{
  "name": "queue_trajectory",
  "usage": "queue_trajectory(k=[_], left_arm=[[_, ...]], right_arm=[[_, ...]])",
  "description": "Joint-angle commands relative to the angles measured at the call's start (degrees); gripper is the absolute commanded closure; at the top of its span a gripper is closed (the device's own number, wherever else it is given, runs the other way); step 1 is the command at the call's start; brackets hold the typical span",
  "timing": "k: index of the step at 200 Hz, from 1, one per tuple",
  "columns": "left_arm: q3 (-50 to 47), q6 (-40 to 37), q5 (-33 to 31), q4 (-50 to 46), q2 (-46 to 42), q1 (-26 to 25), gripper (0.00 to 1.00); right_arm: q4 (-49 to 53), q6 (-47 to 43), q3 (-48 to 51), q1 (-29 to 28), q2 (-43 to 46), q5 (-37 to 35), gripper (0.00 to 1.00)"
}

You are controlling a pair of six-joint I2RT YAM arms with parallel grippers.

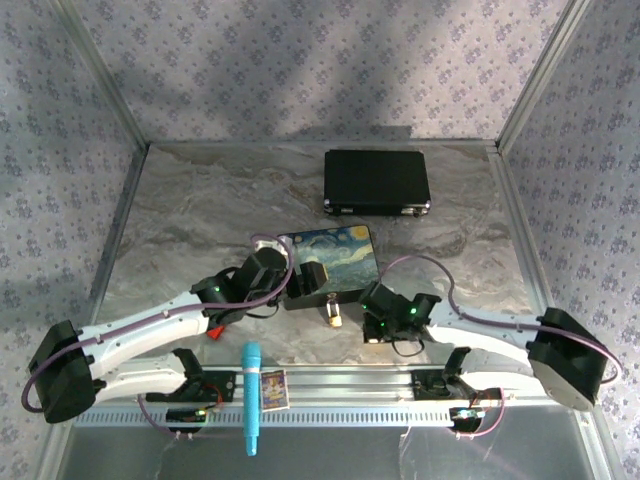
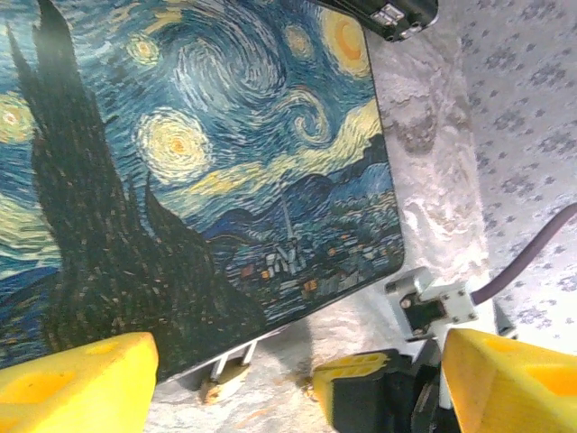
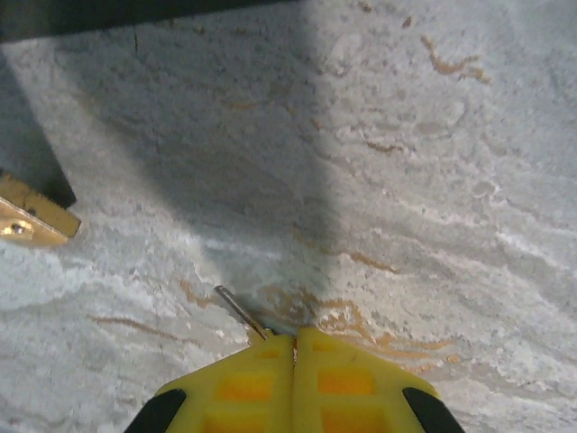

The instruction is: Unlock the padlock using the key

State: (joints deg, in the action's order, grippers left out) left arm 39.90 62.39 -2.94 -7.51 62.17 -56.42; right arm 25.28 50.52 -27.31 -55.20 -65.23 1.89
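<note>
Progress is looking partial on the marble-patterned tabletop [image 1: 200, 200], where two robot arms are working on a tiny brass padlock [image 1: 333, 316]. The padlock is lying just off the near edge of a painted box [image 1: 345, 250] with a swirling night sky on its lid, and it is sitting between the two arms.

The right tool [image 3: 295, 347] is clamping shut on what looks like the key [image 3: 239, 311]. A thin silver blade is poking out from between its yellow fingers and pointing down at the stone. In the right wrist view a corner of the brass body is showing off to the left, near the blade but apart from it. The keyhole is not showing, so I cannot tell which way it is facing.

The left tool [image 2: 297, 383] is hanging over the near left part of the painted box with its fingers spread wide and nothing between them. The padlock is lying ahead of them, apparently untouched.

As I am reading it, the key is in the grip and the rest is waiting. The padlock is going to need steadying, then the blade needs seating in the keyhole and turning until the shackle lets go. The shackle is too small to judge from here.

A black case [image 1: 376, 182] is sitting at the far side. A blue pen-shaped thing [image 1: 250, 395] and a small card [image 1: 275, 388] are lying by the near rail.
</note>
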Motion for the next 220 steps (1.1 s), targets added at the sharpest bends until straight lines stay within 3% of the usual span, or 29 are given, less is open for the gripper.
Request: queue_trajectory(k=[1,23,68,104,146,181,220], left_arm=[[0.2,6.2,3.3,7.7,1.6,-0.4,0.22],[-1.2,11.4,4.3,15.4,3.9,-1.6,0.25],[-3.2,18.4,0.9,20.5,7.1,-3.3,0.31],[-10.2,34.5,-7.4,29.4,7.5,-6.2,0.31],[-11.5,45.3,-10.6,37.1,9.7,-8.6,0.09],[-10.3,49.3,-7.4,39.8,11.5,-8.9,0.08],[-11.7,51.5,-10.4,41.7,9.5,-9.5,0.1]], right_arm=[[2.5,-5.0,1.1,3.1,2.9,6.1,1.0],[5.1,-6.5,-0.1,5.4,5.4,7.8,1.0],[5.8,-6.7,-3.1,9.2,6.8,12.8,1.0],[5.7,-5.2,-8.8,11.7,6.6,14.3,1.0],[1.5,-5.1,-16.3,12.2,3.7,14.1,1.0],[-1.6,-7.0,-22.1,11.1,-0.3,13.3,1.0],[-6.3,-6.4,-23.8,8.3,-1.9,13.4,1.0]])
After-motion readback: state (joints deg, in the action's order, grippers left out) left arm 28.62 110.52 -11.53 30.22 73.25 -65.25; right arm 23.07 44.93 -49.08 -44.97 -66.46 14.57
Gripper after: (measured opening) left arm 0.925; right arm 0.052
